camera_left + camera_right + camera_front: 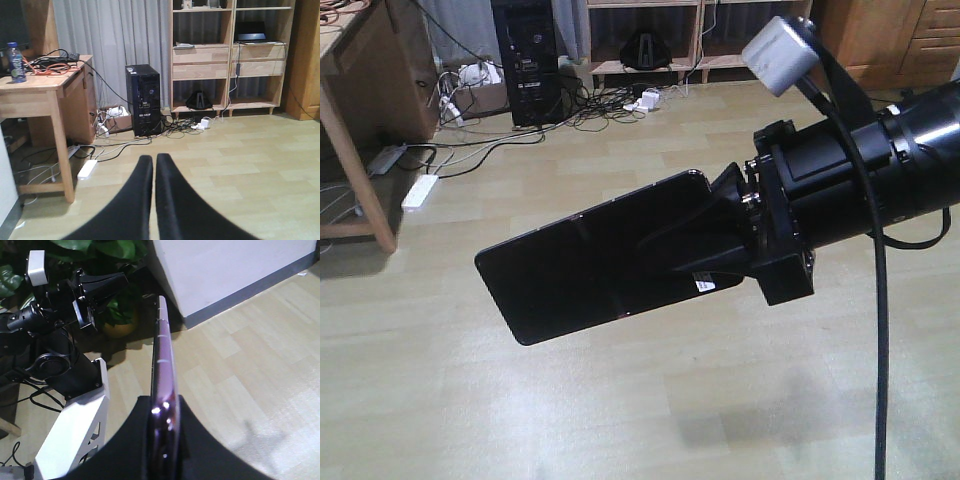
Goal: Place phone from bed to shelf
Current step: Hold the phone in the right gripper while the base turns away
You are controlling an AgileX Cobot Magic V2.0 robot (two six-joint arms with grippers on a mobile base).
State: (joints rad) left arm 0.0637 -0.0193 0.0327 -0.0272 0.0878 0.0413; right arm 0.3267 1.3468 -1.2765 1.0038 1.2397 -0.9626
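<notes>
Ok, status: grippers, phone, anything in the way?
Right gripper shut on phone, in air above floor. Left gripper shut, empty. Shelf across room; PC tower, cables near it.

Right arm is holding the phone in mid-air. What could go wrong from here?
1. The right tool pinches the phone at one end only. Most of it overhangs the bare floor, so a slip would likely mean a drop.
2. Loose cables lie in front of the shelf and could foul the approach.
</notes>
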